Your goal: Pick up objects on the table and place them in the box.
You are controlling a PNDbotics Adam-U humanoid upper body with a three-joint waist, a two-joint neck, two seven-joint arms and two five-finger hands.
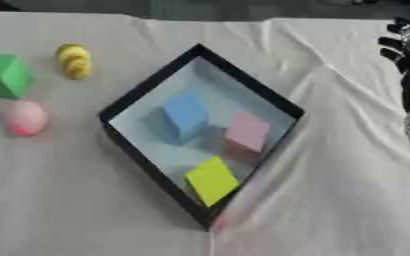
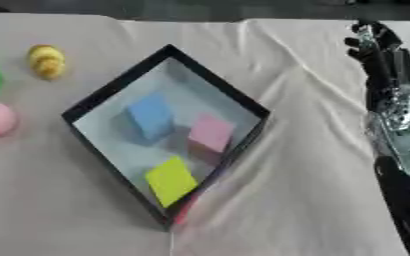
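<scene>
Black-rimmed box (image 1: 147, 85) holding three blocks lies well to the left of the right hand (image 2: 375, 47), whose fingers hang relaxed, grasping nothing.

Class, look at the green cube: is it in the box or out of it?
Out. The green cube sits on the cloth left of the box, which holds only blue, pink and yellow blocks.

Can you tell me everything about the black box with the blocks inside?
The box is shallow and square, with thin black walls and a pale, slightly shiny floor. It is open on top and sits flat on the white cloth, turned so its corners point like a diamond. Inside lie a blue block, a pink block and a yellow block. No hand touches it.
</scene>
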